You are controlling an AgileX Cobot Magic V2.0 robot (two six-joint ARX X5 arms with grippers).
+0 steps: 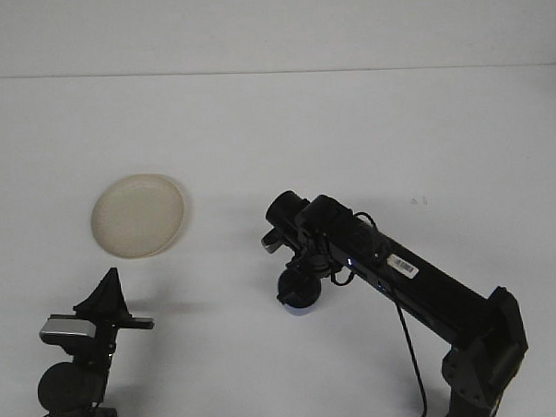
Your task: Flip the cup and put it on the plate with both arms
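1. Locate the cup (300,295) near the centre of the white desk (348,122). Only a dark rounded body and a pale blue lower edge show; whether it stands upright or inverted cannot be told.
2. Note the right gripper (301,279) directly over the cup, reached in from the lower right. Its jaws are hidden by the wrist, so you cannot tell whether they are apart or clamped on the cup.
3. Find the cream plate (137,215) well apart from the cup, to the upper left.
4. Observe the left gripper (105,299) at the lower left, near the plate. Its jaws look together, holding nothing.
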